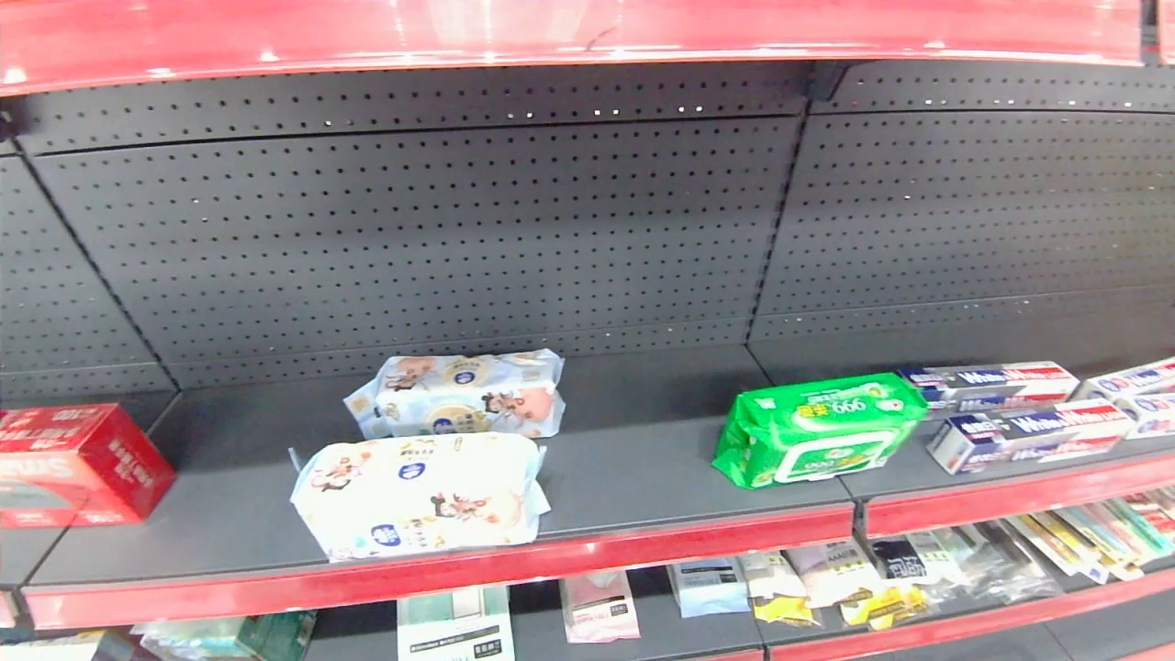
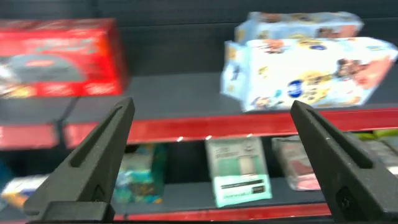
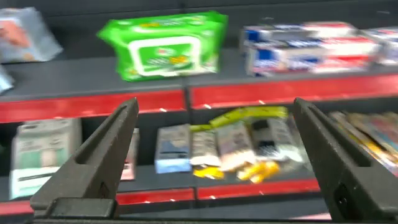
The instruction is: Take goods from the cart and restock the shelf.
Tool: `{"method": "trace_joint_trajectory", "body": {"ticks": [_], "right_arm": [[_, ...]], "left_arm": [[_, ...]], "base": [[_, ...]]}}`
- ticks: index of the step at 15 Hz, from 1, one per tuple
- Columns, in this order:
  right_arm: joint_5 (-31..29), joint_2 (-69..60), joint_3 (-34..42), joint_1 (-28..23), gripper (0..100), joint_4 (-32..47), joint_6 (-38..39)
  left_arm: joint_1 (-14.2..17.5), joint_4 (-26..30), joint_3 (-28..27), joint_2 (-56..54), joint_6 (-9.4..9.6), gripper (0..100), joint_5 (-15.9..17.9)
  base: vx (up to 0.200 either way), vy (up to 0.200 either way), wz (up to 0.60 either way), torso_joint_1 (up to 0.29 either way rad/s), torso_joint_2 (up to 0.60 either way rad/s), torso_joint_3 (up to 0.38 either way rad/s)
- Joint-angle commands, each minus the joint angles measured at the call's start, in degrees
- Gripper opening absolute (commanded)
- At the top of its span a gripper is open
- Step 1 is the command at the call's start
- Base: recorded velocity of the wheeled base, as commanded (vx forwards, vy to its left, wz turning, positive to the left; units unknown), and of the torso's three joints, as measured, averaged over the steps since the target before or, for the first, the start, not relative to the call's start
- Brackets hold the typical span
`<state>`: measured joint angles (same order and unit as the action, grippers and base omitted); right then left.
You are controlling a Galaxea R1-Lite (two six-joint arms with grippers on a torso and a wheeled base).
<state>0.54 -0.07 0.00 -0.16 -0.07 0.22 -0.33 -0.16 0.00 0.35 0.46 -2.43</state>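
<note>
Head view: on the grey shelf [image 1: 643,459] two white wipe packs [image 1: 418,496] lie one behind the other, with a green pack [image 1: 817,429] well to their right. Left wrist view: left gripper [image 2: 212,104] spread wide, empty — white wipe packs beyond. Right wrist view: right gripper [image 3: 216,102] equally wide, empty — green pack beyond.

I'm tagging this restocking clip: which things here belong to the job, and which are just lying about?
Job: shelf; left gripper and right gripper, both open; likely front white pack, rear white pack, green pack.
Lying about: red box; long boxes; lower-shelf packets.
</note>
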Motion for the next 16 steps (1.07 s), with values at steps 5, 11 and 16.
{"method": "trace_joint_trajectory", "body": {"ticks": [5, 11, 16], "right_arm": [[0.08, 0.07, 0.00, -0.02, 100, -0.01, -0.13], [0.08, 0.07, 0.00, -0.02, 100, -0.01, -0.13], [0.08, 0.07, 0.00, -0.02, 100, -0.01, -0.13]], "left_arm": [[-0.02, -0.02, 0.00, 0.09, -0.11, 100, -0.04], [-0.37, 1.39, -25.05, 31.73, -5.65, 100, -5.66], [4.64, 4.38, -24.61, 53.35, -4.24, 100, -13.22]], "base": [[0.000, 0.000, 0.00, 0.000, 0.00, 0.000], [0.000, 0.000, 0.00, 0.000, 0.00, 0.000], [0.000, 0.000, 0.00, 0.000, 0.00, 0.000]]}}
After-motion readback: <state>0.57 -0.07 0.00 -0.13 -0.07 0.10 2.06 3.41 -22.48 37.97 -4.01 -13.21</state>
